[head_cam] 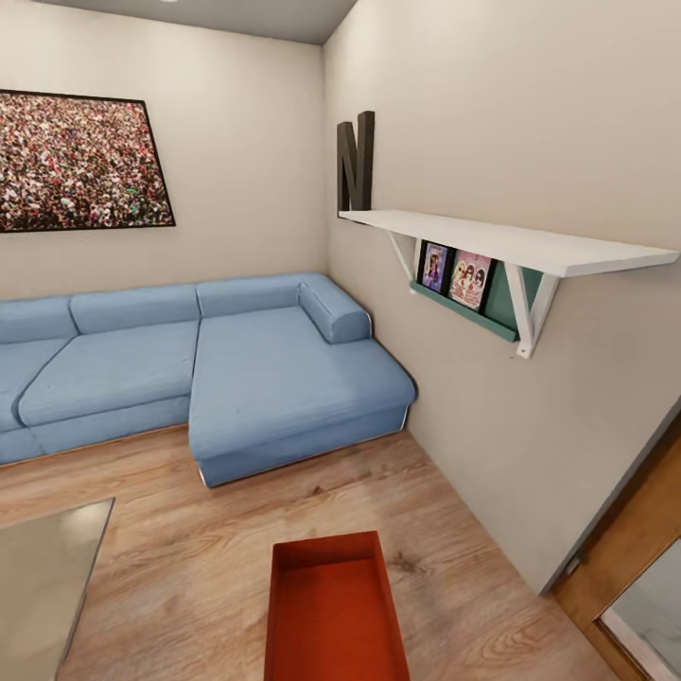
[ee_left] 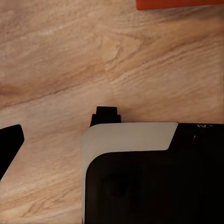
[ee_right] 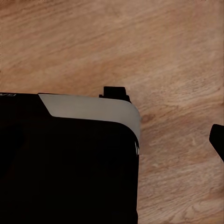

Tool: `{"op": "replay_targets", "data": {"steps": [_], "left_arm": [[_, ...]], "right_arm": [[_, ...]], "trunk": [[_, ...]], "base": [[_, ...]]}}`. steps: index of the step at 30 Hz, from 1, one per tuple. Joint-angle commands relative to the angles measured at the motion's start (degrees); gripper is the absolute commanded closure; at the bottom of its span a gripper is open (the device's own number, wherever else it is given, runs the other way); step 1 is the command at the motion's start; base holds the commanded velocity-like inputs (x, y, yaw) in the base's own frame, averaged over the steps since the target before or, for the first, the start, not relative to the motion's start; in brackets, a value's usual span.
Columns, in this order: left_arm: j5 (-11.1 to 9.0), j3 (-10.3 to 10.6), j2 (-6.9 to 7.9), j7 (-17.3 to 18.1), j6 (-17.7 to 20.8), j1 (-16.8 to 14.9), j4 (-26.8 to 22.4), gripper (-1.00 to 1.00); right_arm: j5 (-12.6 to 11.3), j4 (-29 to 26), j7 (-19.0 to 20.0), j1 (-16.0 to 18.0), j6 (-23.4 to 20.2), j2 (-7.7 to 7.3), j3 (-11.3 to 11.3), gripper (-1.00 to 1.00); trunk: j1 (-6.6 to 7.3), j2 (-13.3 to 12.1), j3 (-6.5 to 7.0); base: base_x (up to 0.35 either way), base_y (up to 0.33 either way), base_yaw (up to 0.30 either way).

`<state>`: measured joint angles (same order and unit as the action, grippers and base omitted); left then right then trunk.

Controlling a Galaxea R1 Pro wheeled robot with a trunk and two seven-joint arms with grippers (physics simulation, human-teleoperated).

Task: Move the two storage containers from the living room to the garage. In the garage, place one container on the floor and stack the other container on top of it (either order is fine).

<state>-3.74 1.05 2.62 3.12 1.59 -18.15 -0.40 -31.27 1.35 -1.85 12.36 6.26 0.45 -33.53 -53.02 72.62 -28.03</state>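
You're in the living room (head_cam: 236,189), light wood plank floor (head_cam: 189,567) under a blue corner sofa (head_cam: 208,369) at the far wall. One storage container (head_cam: 333,610) lies on the planks at near centre, open side up, its long axis running near to far. Both wrist views look down at planks past dark robot body; I cannot tell either gripper's state

Beige walls (head_cam: 236,142), plank floor (head_cam: 189,567), blue corner sofa (head_cam: 236,369), crowd picture (head_cam: 80,161), white shelf (head_cam: 511,241) bearing 1 dark N (head_cam: 356,161).
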Motion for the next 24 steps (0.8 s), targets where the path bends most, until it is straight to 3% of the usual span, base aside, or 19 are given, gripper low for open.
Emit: {"op": "replay_targets", "data": {"steps": [1, 10, 24], "left_arm": [[-0.4, 0.1, 0.02, 0.2, 0.2, 0.0, 0.0, -1.00], [-0.4, 0.1, 0.02, 0.2, 0.2, 0.0, 0.0, -1.00], [-0.4, 0.1, 0.02, 0.2, 0.2, 0.0, 0.0, -1.00]], "right_arm": [[-0.5, 0.1, -0.1, 0.0, 0.3, 0.04, -0.5, -1.00], [-0.5, 0.1, -0.1, 0.0, 0.3, -0.03, -0.5, -1.00], [-0.6, 0.1, -0.1, 0.0, 0.2, -0.07, -0.5, -1.00]], "trunk": [[0.00, 0.0, -0.05], [0.00, 0.0, -0.05], [0.00, 0.0, -0.05]], "base": [[0.003, 0.000, 0.112], [0.000, 0.000, 0.230], [0.000, 0.000, 0.014]]}}
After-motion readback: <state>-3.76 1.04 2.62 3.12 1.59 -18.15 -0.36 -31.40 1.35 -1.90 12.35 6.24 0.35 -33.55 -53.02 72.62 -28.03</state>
